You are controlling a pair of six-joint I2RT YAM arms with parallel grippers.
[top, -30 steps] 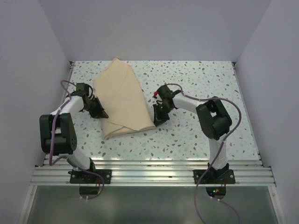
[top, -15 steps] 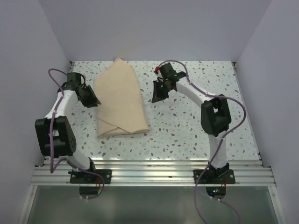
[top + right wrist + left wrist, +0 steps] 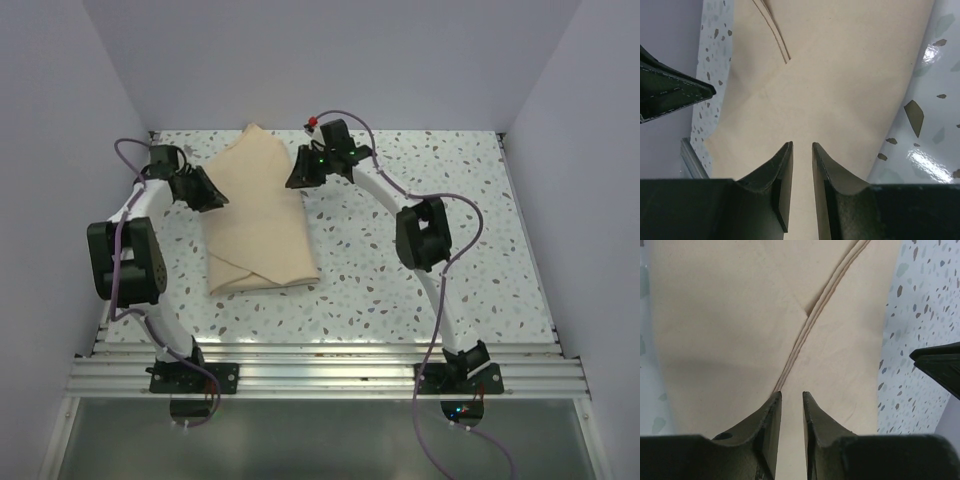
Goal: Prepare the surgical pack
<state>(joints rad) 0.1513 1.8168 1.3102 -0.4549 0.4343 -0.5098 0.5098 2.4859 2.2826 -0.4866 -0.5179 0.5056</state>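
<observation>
The surgical pack is a wrapped tan bundle [image 3: 258,215] lying on the speckled table, left of centre, with folded flaps across its top. The steel tray is hidden inside. My left gripper [image 3: 212,195] hangs at the bundle's far left edge, pointing over it. Its jaws [image 3: 791,394] are nearly closed with a narrow gap, holding nothing, above the flap seam [image 3: 810,325]. My right gripper [image 3: 296,174] is at the bundle's far right edge. Its jaws [image 3: 802,144] are also nearly closed and empty, over the tan cloth [image 3: 840,65].
The speckled table [image 3: 420,200] is walled at the back and on both sides. The right gripper's dark finger [image 3: 940,365] shows in the left wrist view. The left gripper [image 3: 670,95] shows in the right wrist view. A metal rail [image 3: 320,375] runs along the near edge.
Both grippers moved from the bundle's middle sides toward the far end, the right one swinging left onto its far right edge. The bundle shifted slightly left and nearer early on.
</observation>
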